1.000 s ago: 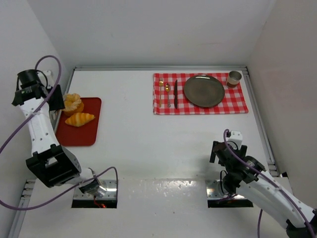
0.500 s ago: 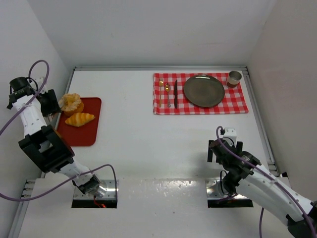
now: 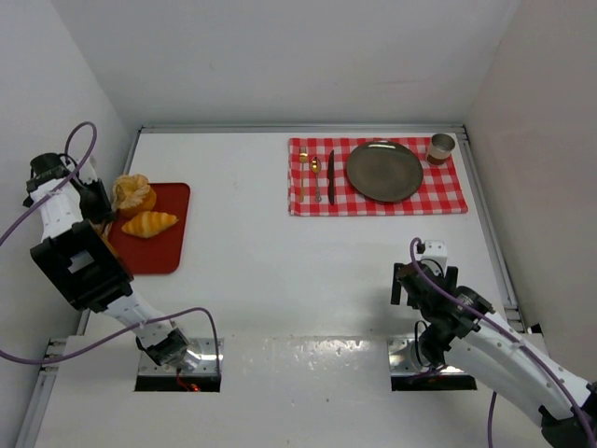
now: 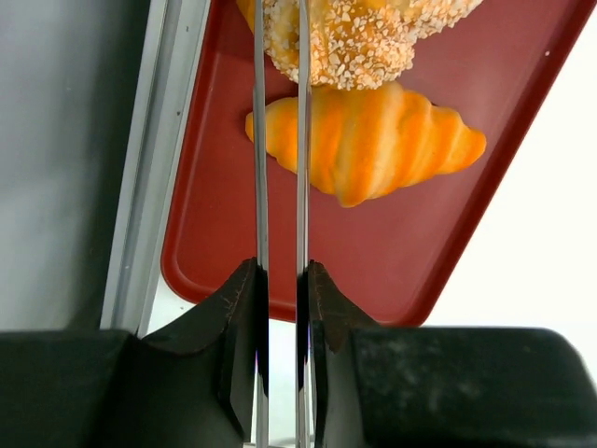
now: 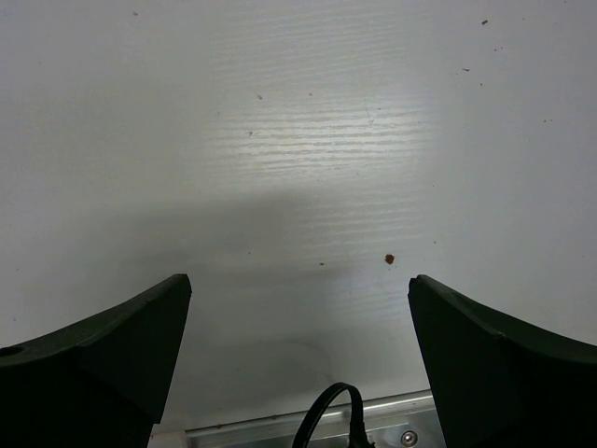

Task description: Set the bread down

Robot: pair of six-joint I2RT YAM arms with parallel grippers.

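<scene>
Bun [image 4: 359,37] seeded, golden-brown; left tool [image 4: 280,23] nearly pressed together over it, grip unclear.

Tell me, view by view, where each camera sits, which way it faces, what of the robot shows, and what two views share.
Top: above and behind the arms, looking down on the table; the left arm and right arm both show.
Left wrist: on the left arm, looking past the left pincer, fingers set close, at the tray, croissant and bun.
Right wrist: on the right arm, facing the table surface; the right pincer spreads its fingers at the bottom corners.
Shared: top and left wrist both show tray, croissant, bun.
</scene>
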